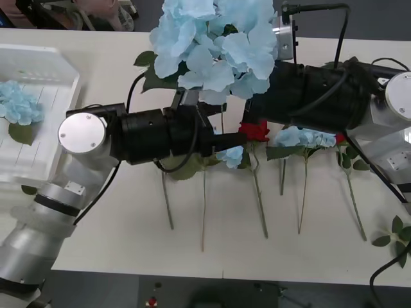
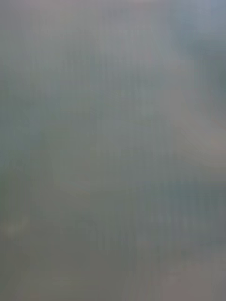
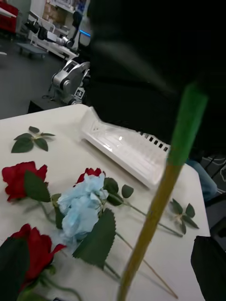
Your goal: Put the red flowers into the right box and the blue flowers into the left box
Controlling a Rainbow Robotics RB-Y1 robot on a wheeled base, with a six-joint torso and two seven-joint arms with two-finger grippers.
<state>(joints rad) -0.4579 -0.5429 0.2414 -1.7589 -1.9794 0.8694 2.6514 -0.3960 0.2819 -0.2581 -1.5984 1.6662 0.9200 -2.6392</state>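
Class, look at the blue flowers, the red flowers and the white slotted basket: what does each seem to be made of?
Blue flowers: probably fabric, matte soft petals, plastic-looking stems.
Red flowers: likely fabric too, matte red heads, flat dark leaves.
Basket: looks like glossy white moulded plastic, with slotted walls and a smooth rim.

It looked like a robot lab; another robot (image 3: 70,82) stood on the dark floor (image 3: 23,80) behind the white table (image 3: 66,155); shelves (image 3: 63,5) lined the far wall.
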